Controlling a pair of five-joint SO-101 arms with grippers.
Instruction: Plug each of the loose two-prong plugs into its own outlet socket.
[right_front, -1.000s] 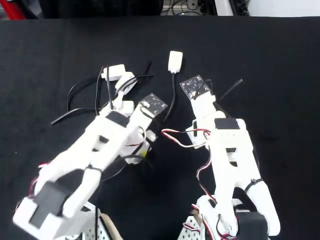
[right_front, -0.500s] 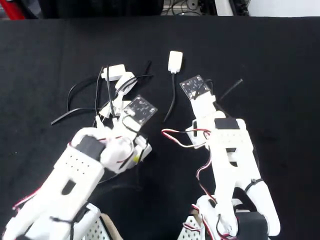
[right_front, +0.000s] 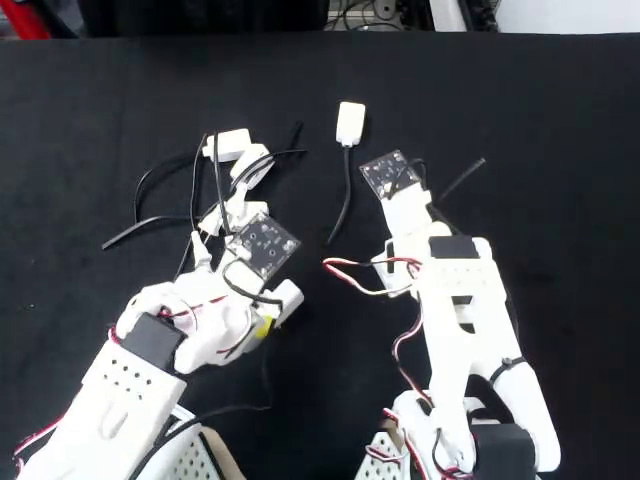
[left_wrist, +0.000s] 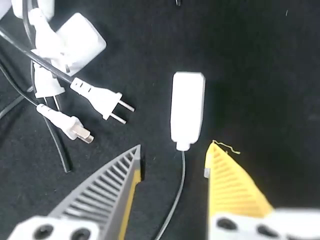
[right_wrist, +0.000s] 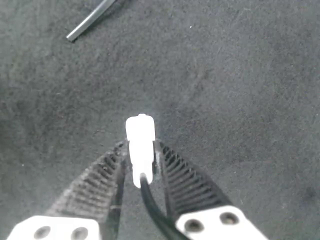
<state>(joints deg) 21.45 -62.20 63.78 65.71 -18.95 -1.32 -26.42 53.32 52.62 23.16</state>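
Plug (right_wrist: 140, 129) grasped by right hand (right_wrist: 140, 147) | left hand (left_wrist: 175, 147) released | socket (left_wrist: 187, 107) just ahead

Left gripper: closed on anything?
No, the left gripper is open, and the white socket lies untouched on the black table just beyond its tips.

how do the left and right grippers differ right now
The left gripper is open; the right gripper is shut. The left gripper holds nothing, with a white socket block lying on the table just ahead of it; the right gripper clamps a small white plug on a black cord. The left gripper has one grey finger and one yellow, the right gripper two grey. Both have ridged fingers and hang over the black table.
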